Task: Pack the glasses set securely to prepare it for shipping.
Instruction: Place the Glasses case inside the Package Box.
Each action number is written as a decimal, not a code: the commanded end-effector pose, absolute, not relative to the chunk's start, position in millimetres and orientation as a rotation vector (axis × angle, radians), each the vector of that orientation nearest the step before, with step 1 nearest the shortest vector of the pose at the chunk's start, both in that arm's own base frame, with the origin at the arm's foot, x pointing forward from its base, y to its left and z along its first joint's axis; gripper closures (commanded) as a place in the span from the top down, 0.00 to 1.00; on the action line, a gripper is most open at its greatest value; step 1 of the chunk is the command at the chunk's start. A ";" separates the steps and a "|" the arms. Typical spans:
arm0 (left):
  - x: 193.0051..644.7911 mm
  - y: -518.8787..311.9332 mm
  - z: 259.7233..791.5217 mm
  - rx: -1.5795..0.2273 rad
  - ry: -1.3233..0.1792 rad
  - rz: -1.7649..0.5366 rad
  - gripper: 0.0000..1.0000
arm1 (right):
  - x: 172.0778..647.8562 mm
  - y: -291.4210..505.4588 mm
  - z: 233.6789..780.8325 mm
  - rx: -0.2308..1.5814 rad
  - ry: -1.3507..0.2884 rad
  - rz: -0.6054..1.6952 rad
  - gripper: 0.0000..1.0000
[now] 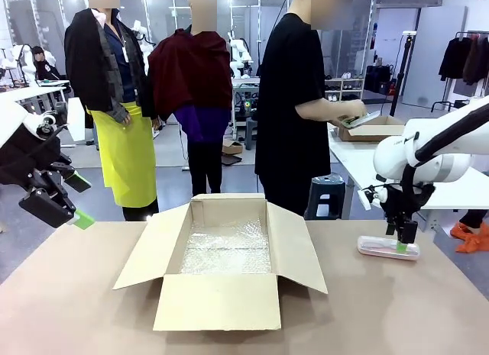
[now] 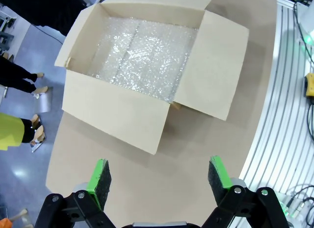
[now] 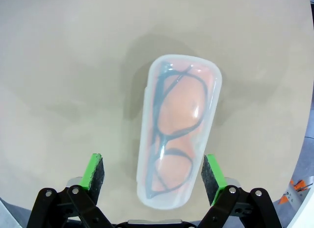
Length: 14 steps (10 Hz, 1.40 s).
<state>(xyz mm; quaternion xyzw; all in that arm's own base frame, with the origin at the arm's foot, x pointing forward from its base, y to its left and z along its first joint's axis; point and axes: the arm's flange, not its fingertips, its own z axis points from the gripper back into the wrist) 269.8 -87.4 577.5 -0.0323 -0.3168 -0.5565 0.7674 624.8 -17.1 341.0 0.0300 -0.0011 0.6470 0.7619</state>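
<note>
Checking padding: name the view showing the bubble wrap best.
Left wrist view: it looks down into the open box, baring nearly all the bubble wrap. The front view shows it foreshortened behind the near wall.

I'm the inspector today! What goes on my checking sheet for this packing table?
Surface: brown table, no spills seen.
Job's things: pink glasses case, glasses inside, flat on the table; open cardboard box mid-table, lined with bubble wrap.
Clutter: nothing seen.
Hands: left hand open, empty, raised at the table's left; right hand open, straddling the case, not gripping.
Cables: loose cables beyond the table's edge, off the surface.
Surroundings: people standing beyond the table; white table with another box behind.
</note>
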 end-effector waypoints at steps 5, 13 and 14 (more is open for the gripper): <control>269.3 -86.4 578.6 -0.060 -0.690 -1.213 1.00 | 634.4 -10.6 305.3 0.061 -0.073 1.300 1.00; 269.3 -86.4 578.6 -0.060 -0.690 -1.213 1.00 | 632.4 -4.0 317.0 0.042 -0.032 1.295 0.46; 269.3 -86.4 578.6 -0.060 -0.690 -1.213 1.00 | 631.0 -3.1 328.2 0.046 -0.036 1.302 0.46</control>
